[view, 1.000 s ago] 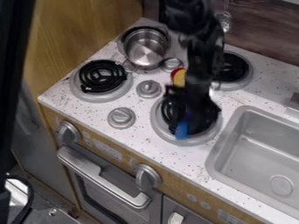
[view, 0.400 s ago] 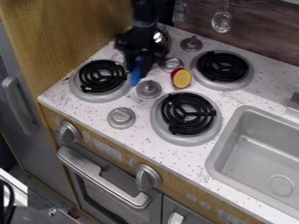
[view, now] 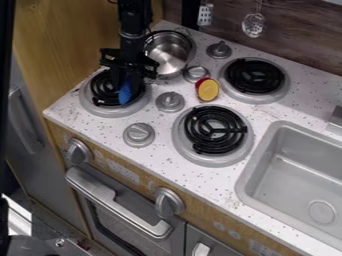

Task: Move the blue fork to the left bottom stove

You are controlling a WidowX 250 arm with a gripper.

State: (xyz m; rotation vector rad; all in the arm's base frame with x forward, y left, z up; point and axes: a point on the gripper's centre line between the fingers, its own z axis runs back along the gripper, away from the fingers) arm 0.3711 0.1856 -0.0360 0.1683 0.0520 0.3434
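Over the bottom left burner (view: 138, 106) hangs the black gripper (view: 125, 86), shut on the blue fork (view: 125, 94). The fork's blue part points down between the fingertips, in front of the black coil. Whether it touches the coil I cannot tell. The rest of the fork is hidden by the gripper.
A metal pot (view: 168, 54) stands on the back left burner, just right of the gripper. A red and yellow toy piece (view: 208, 90) lies by the knobs. Two more burners (view: 248, 153) and a sink (view: 300, 175) are on the right.
The gripper has moved left with the blue fork, from the bottom right burner, past the pot, to the bottom left burner. The pot and toy piece have stayed put.
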